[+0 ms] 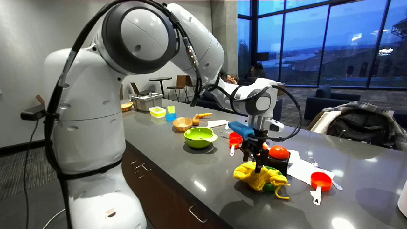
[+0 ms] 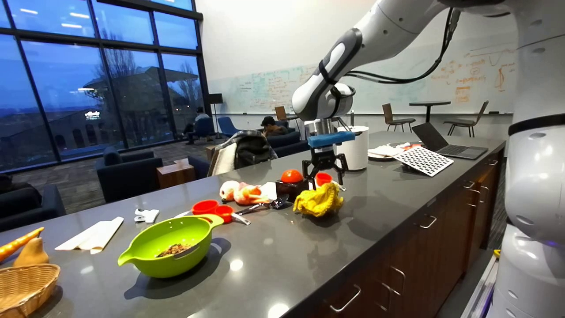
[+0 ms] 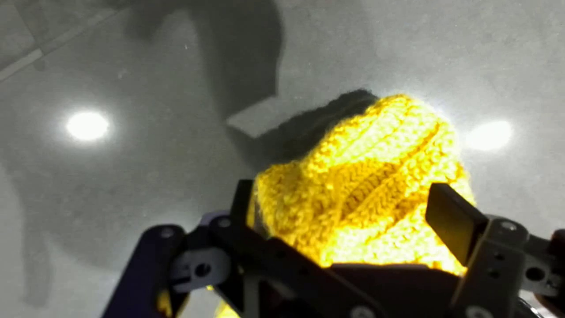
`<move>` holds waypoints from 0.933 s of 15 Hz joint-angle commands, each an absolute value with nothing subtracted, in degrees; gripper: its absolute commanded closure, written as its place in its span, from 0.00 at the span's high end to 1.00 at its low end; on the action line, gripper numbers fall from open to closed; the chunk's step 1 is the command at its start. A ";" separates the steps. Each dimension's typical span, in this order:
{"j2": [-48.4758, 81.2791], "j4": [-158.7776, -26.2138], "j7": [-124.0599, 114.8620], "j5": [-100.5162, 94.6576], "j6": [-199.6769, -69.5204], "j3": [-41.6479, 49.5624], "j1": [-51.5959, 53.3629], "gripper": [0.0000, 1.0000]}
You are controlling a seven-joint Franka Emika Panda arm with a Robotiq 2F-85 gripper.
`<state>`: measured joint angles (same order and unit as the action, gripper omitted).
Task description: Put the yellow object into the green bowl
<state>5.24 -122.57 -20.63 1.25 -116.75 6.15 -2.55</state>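
On the counter point(image 1: 190, 168), the bowl point(image 2: 172, 267) stood well apart from where the cloth point(image 2: 318, 203) lay; your gripper point(image 3: 342, 196) hung over the cloth, its fingers point(image 3: 452, 221) spread to either side and gripping nothing. The cloth looked light, soft, hard to damage and hardly slippery, so its middle fold point(image 3: 371, 190) was probably your best hold, pinched without catching the green thing point(image 1: 270, 187) that it partly hid.

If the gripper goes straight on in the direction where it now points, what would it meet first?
Most likely the yellow knitted object, below the open jaws; whether they touch it now, I cannot tell.
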 commanded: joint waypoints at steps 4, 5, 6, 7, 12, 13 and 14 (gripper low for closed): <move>-4.79 -124.32 -16.43 -4.67 -113.34 3.50 -1.82 1.00; -6.12 -124.23 -16.03 -4.99 -112.73 2.92 -1.67 1.00; -7.26 -124.06 -15.44 -4.80 -112.11 2.42 -1.54 1.00; -8.46 -123.79 -15.06 -4.36 -111.61 1.86 -1.31 1.00; -13.74 -122.82 -14.74 -3.19 -110.64 -0.74 -0.03 1.00; -14.78 -122.68 -14.73 -3.06 -110.47 -1.21 0.22 1.00; -15.55 -122.38 -13.90 -2.70 -109.51 -1.55 0.51 1.00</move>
